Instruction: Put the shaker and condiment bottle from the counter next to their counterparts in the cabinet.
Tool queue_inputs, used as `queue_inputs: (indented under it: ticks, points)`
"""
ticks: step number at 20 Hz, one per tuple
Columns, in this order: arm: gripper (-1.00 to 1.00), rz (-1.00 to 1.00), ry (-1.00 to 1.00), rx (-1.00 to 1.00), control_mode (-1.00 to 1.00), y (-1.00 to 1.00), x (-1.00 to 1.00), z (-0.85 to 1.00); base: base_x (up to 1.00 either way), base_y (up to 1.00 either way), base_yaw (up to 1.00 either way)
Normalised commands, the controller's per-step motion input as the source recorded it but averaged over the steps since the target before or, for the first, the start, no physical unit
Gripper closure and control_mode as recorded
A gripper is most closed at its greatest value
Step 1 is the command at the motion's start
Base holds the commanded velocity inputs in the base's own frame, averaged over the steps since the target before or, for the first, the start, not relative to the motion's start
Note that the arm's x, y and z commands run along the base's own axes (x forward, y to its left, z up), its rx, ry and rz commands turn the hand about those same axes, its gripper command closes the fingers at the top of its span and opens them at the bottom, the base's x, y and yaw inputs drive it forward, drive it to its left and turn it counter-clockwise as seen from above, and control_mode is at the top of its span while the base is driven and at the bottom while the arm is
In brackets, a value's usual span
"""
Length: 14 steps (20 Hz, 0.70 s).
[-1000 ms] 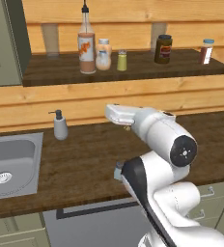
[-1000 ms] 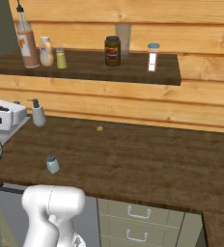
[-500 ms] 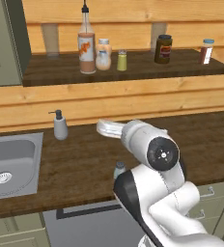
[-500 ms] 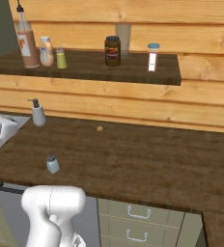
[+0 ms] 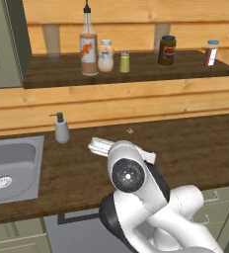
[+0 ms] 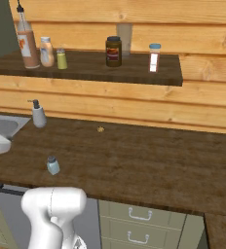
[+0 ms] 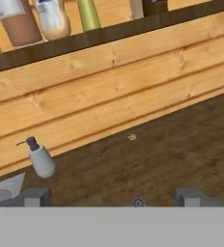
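My pincer point(image 7: 109, 197), spread and empty, hovers over the desk point(image 6: 149, 160); condiment bottle point(image 5: 88, 47) stands shelved beside the squat peach bottle point(image 5: 105, 56); pale-blue shaker point(image 6: 52, 165) awaits on the desk's front

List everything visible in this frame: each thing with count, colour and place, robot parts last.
condiment bottle: 1, orange-brown sauce, left on cabinet shelf
squat bottle: 1, pale peach, white cap, right of the condiment bottle
yellow-green shaker: 1, right of the squat bottle
dark jar: 1, mid shelf
small bottle: 1, blue cap, right end of shelf
shaker: 1, pale blue, front of counter
pump dispenser: 1, white, on the counter by the sink
sink: 1, steel, left
cabinet door: 1, grey-green, shut, left
arm: 1, white
tool: 1, open, empty
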Motion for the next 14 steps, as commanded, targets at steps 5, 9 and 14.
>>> queue_inputs:
  ticks: [5,9,14]
  points:
    - [-1.0,-0.21,-0.15,0.0,-1.0,-0.2,0.43,-0.92,0.0,0.0,0.0]
    - [-1.0,-0.16,-0.17,0.0,-1.0,-0.34,0.3,-0.71,0.0,0.0,0.0]
    - [-1.0,-0.07,-0.07,0.03,-1.0,-0.07,-0.1,-0.36,0.0,0.0,0.0]
